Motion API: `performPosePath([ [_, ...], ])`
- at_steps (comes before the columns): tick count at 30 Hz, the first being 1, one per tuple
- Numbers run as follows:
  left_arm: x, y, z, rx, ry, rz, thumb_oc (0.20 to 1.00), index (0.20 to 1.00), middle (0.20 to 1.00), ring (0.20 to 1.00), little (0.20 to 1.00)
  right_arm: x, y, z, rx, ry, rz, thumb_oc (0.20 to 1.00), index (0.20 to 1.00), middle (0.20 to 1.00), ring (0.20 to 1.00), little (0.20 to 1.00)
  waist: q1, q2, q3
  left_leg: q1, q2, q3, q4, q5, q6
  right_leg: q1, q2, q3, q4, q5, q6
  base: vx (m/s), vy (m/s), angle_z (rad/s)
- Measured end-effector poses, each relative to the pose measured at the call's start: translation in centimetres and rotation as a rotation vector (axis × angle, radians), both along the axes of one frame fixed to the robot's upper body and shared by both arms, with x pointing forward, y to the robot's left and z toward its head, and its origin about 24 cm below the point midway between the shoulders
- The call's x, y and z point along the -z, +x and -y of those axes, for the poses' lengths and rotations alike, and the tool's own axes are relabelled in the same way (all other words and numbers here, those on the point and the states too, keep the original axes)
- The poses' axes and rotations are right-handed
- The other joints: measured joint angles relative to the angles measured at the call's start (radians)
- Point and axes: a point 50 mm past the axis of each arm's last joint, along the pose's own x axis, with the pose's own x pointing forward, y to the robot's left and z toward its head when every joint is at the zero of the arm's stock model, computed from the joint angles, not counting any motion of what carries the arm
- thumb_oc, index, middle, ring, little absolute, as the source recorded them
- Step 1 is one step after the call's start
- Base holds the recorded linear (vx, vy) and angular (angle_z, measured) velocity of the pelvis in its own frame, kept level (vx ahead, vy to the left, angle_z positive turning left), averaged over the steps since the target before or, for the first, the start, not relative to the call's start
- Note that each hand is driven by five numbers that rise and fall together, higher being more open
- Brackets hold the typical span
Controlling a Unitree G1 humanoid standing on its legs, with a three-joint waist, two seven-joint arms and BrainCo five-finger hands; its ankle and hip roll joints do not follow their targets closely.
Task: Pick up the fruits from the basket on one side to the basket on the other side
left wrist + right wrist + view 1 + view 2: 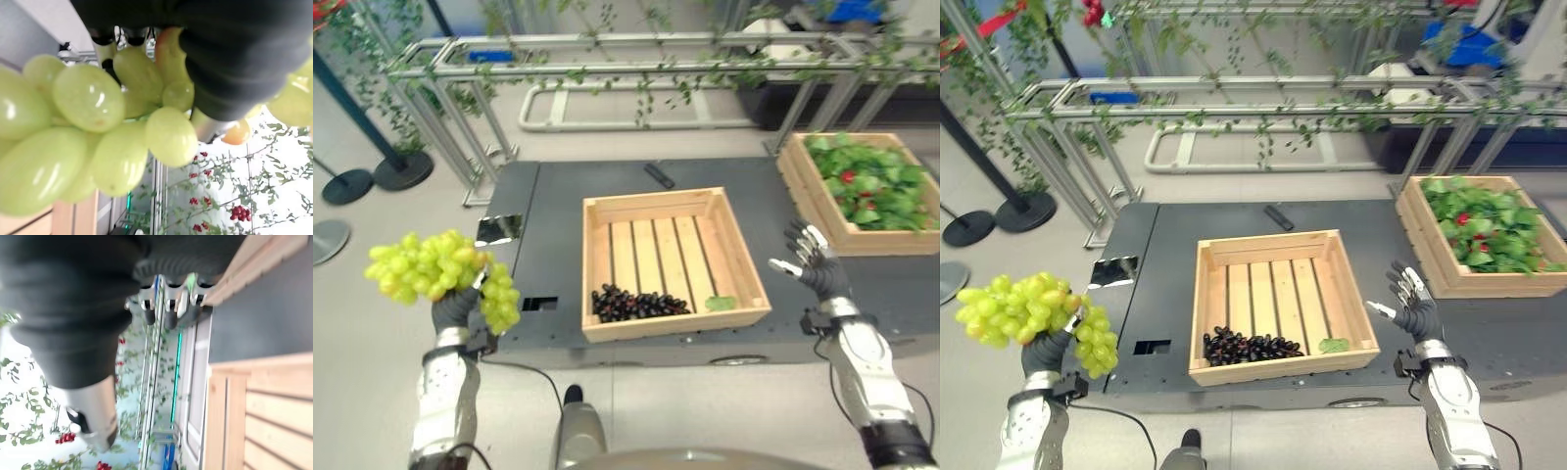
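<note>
Green grapes [88, 147] sit closest of all, right against the left wrist camera, big and shiny. Dark fingertips poke out among them near the ribbed cover, so the left hand [234, 63] is closed around the bunch.

From the left eye, that left hand [460, 308] is down at about eight o'clock, out past the edge of the dark platform [548, 215]. It holds the green grapes up, and the bunch hangs wide, running side to side with a tail drooping toward the crate. An open wooden crate [671, 201] sits in the middle. A small pile of dark grapes [636, 304] lies along its near wall, with one green leaf [720, 304] beside them. I think the green bunch should go there next. From the left hand the crate lies toward three o'clock, and the left hand is the one carrying, so it has to swing that way and get above the near wall.

From the right eye, the right hand [1412, 308] is at about four o'clock, raised just beside the crate's right wall, fingers spread and holding nothing. A second crate [1430, 264] full of leaves and little red fruits sits at two o'clock.

Its own wrist camera shows those fingers [171, 313] straight, with wooden slats past them.
</note>
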Motion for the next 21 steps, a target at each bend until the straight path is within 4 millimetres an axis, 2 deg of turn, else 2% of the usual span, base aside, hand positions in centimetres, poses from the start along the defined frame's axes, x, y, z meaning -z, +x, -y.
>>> performPosePath([
  [1, 0.5, -0.3, 0.1, 0.003, -0.005, -0.023, 0.2, 0.2, 0.2, 0.2, 0.2, 0.0, -0.1, 0.1, 0.003, -0.001, -0.005, 1.0, 1.0, 1.0, 1.0, 1.0, -0.008, 0.015, 0.001, 0.0, 0.008, -0.009, -0.009, 0.01, 0.007, -0.001, 0.021, -0.016, 0.014, -0.004, -0.006, -0.23, -0.317, 0.44],
  [2, 0.9, -0.3, 0.6, 0.016, -0.013, -0.038, 0.2, 0.2, 0.2, 0.2, 0.2, -0.1, -0.3, 0.5, -0.002, -0.028, -0.016, 1.0, 1.0, 1.0, 1.0, 1.0, -0.009, 0.04, 0.004, -0.001, 0.024, -0.012, -0.024, 0.038, -0.009, -0.021, 0.039, -0.024, 0.061, -0.016, -0.019, -0.26, -0.3, 0.33],
  [3, 1.1, -0.3, 0.8, 0.017, -0.022, -0.04, 0.2, 0.2, 0.2, 0.2, 0.2, -0.2, -0.4, 0.7, -0.001, -0.04, -0.019, 1.0, 1.0, 1.0, 1.0, 1.0, -0.011, 0.05, 0.011, -0.004, 0.027, -0.007, -0.035, 0.065, -0.023, -0.035, 0.043, -0.032, 0.094, -0.035, -0.028, -0.28, -0.288, 0.59],
  [4, 1.7, -0.3, 1.3, 0.019, -0.045, -0.059, 0.2, 0.2, 0.2, 0.2, 0.2, -0.1, -0.8, 1.1, 0.012, -0.048, -0.027, 1.0, 1.0, 1.0, 1.0, 1.0, -0.019, 0.071, 0.019, -0.008, 0.028, 0.001, -0.054, 0.113, -0.026, -0.04, 0.054, -0.06, 0.13, -0.052, -0.042, -0.31, -0.238, 0.84],
  [5, 2.1, -0.1, 1.7, 0.034, -0.054, -0.072, 0.2, 0.2, 0.2, 0.2, 0.2, 0.1, -1.3, 1.5, 0.032, -0.052, -0.039, 1.0, 1.0, 1.0, 1.0, 1.0, -0.028, 0.08, 0.03, -0.014, 0.027, 0.013, -0.071, 0.177, -0.03, -0.041, 0.06, -0.075, 0.153, -0.067, -0.07, -0.3, -0.206, 0.82],
  [6, 2.3, -0.4, 1.7, 0.034, -0.046, -0.086, 0.2, 0.2, 0.2, 0.2, 0.2, 0.2, -1.4, 1.5, 0.033, -0.053, -0.043, 1.0, 1.0, 1.0, 1.0, 1.0, -0.019, 0.068, 0.037, -0.021, 0.02, 0.026, -0.096, 0.234, -0.023, -0.058, 0.056, -0.066, 0.171, -0.07, -0.085, -0.41, -0.241, 0.59],
  [7, 2.7, -0.8, 1.5, 0.03, -0.035, -0.109, 0.2, 0.2, 0.2, 0.2, 0.2, 0.5, -1.6, 1.3, 0.044, -0.04, -0.045, 1.0, 1.0, 1.0, 1.0, 1.0, -0.018, 0.046, 0.039, -0.036, -0.012, 0.022, -0.089, 0.271, -0.042, -0.081, 0.02, -0.079, 0.172, -0.065, -0.115, -0.31, -0.177, 0.22],
  [8, 2.9, -1.0, 1.4, 0.026, -0.035, -0.124, 0.2, 0.2, 0.2, 0.2, 0.2, 0.8, -1.8, 1.2, 0.049, -0.029, -0.051, 1.0, 1.0, 1.0, 1.0, 1.0, -0.008, 0.028, 0.034, -0.043, -0.054, 0.029, -0.029, 0.213, -0.043, -0.094, -0.002, -0.097, 0.169, -0.044, -0.133, -0.32, -0.15, 0.24],
  [9, 3.2, -1.4, 1.2, 0.027, -0.027, -0.143, 0.2, 0.2, 0.2, 0.2, 0.2, 1.0, -2.1, 1.1, 0.053, -0.016, -0.056, 1.0, 1.0, 1.0, 1.0, 1.0, -0.013, 0.004, 0.035, -0.069, -0.116, 0.024, 0.15, 0.046, 0.013, -0.086, -0.042, -0.123, 0.123, -0.007, -0.104, -0.18, -0.068, 0.2],
  [10, 3.2, -1.5, 1.2, 0.034, -0.021, -0.146, 0.2, 0.2, 0.2, 0.2, 0.2, 1.2, -2.4, 1.0, 0.056, -0.014, -0.062, 1.0, 1.0, 1.0, 1.0, 1.0, -0.016, -0.002, 0.033, -0.049, -0.143, 0.035, 0.179, -0.007, 0.014, -0.075, -0.046, -0.132, 0.084, 0.016, -0.105, -0.21, -0.077, 0.4],
  [11, 2.8, -1.3, 1.1, 0.042, -0.008, -0.132, 0.2, 0.2, 0.2, 0.2, 0.2, 1.2, -2.4, 0.9, 0.054, -0.01, -0.057, 1.0, 1.0, 1.0, 1.0, 1.0, -0.021, -0.01, 0.028, -0.015, -0.172, 0.044, 0.197, -0.074, 0.03, -0.069, -0.048, -0.152, 0.039, 0.05, -0.107, -0.11, -0.033, 0.38],
  [12, 2.6, -1.2, 1.0, 0.049, -0.002, -0.124, 0.2, 0.2, 0.2, 0.2, 0.2, 1.2, -2.4, 0.8, 0.058, 0.001, -0.051, 1.0, 1.0, 1.0, 1.0, 1.0, -0.032, -0.021, 0.031, -0.015, -0.187, 0.038, 0.222, -0.103, 0.039, -0.069, -0.049, -0.156, 0.029, 0.058, -0.109, -0.09, 0.005, 0.55],
  [14, 2.3, -0.7, 1.2, 0.075, 0.007, -0.109, 0.2, 0.2, 0.2, 0.2, 0.2, 1.3, -2.4, 0.5, 0.06, 0.018, -0.046, 1.0, 1.0, 1.0, 1.0, 1.0, -0.052, -0.039, 0.021, 0.026, -0.21, 0.024, 0.177, -0.116, 0.047, -0.088, -0.047, -0.154, 0.015, 0.065, -0.109, -0.09, 0.053, 0.35],
  [15, 2.4, -1.0, 1.2, 0.079, 0.007, -0.116, 0.2, 0.2, 0.2, 0.2, 0.2, 1.5, -2.2, 0.3, 0.062, 0.036, -0.04, 1.0, 1.0, 1.0, 1.0, 1.0, -0.061, -0.059, 0.024, 0.036, -0.222, -0.016, 0.244, -0.175, 0.051, -0.08, -0.054, -0.155, 0.006, 0.086, -0.111, -0.09, 0.15, 0.0],
  [16, 2.6, -1.3, 1.0, 0.081, 0.011, -0.129, 0.2, 0.2, 0.2, 0.2, 0.2, 1.7, -2.3, -0.1, 0.063, 0.057, -0.037, 1.0, 1.0, 1.0, 1.0, 1.0, -0.064, -0.06, 0.009, 0.072, -0.223, -0.025, 0.233, -0.2, 0.047, -0.067, -0.051, -0.168, -0.019, 0.106, -0.093, -0.06, 0.125, 0.02],
  [17, 2.5, -1.4, 1.0, 0.084, 0.014, -0.13, 0.2, 0.2, 0.2, 0.2, 0.2, 1.7, -2.3, -0.1, 0.061, 0.06, -0.038, 1.0, 1.0, 1.0, 1.0, 1.0, -0.069, -0.055, 0.003, 0.085, -0.219, -0.025, 0.194, -0.205, 0.041, -0.061, -0.047, -0.167, -0.02, 0.105, -0.09, -0.09, 0.161, 0.29],
  [19, 1.7, -0.6, 1.3, 0.12, 0.045, -0.099, 0.2, 0.2, 0.2, 0.2, 0.2, 1.5, -2.5, 0.5, 0.082, 0.052, -0.031, 1.0, 1.0, 1.0, 1.0, 1.0, -0.114, -0.027, -0.013, 0.139, -0.194, -0.009, 0.011, -0.233, 0.044, -0.064, -0.023, -0.199, -0.031, 0.124, -0.065, -0.1, 0.179, 0.63],
  [21, 1.1, 0.3, 1.6, 0.149, 0.064, -0.078, 0.2, 0.2, 0.2, 0.2, 0.2, 1.8, -2.7, 0.6, 0.094, 0.056, -0.038, 1.0, 1.0, 1.0, 1.0, 1.0, -0.114, -0.045, -0.014, 0.136, -0.213, 0.001, -0.052, -0.188, 0.06, -0.077, -0.046, -0.197, -0.047, 0.14, -0.052, -0.08, 0.151, 0.55],
])
